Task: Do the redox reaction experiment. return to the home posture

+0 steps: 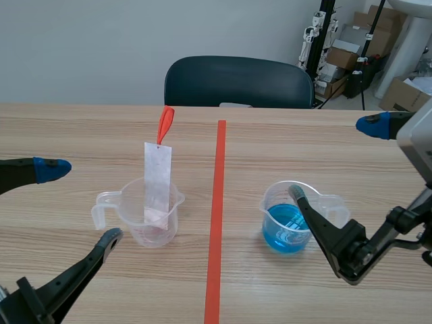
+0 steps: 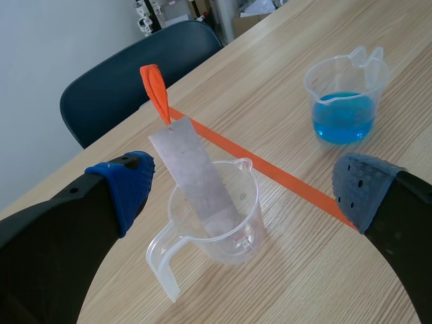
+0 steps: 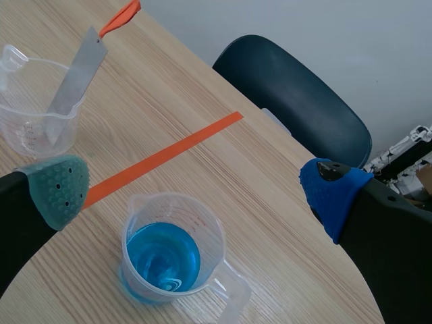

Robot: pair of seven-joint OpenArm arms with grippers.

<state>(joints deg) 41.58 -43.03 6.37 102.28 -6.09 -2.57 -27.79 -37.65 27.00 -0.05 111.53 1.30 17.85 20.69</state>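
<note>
A clear plastic beaker (image 1: pixel 128 209) stands left of the orange tape line. A grey metal strip (image 1: pixel 156 182) with an orange tag leans inside it. Right of the line, a second beaker (image 1: pixel 290 219) holds blue liquid. My left gripper (image 1: pixel 79 204) is open, just left of the clear beaker. In the left wrist view the clear beaker (image 2: pixel 246 223) and strip (image 2: pixel 196 172) lie ahead of the left gripper (image 2: pixel 244 185). My right gripper (image 1: pixel 334 158) is open above the blue beaker's right side. In the right wrist view the blue beaker (image 3: pixel 172 250) sits below the right gripper (image 3: pixel 196 191). Neither gripper holds anything.
A dark chair (image 1: pixel 236 82) stands behind the table's far edge. Cardboard boxes and black stands (image 1: pixel 351 54) fill the back right corner. An orange tape line runs down the middle of the wooden table (image 1: pixel 81 128).
</note>
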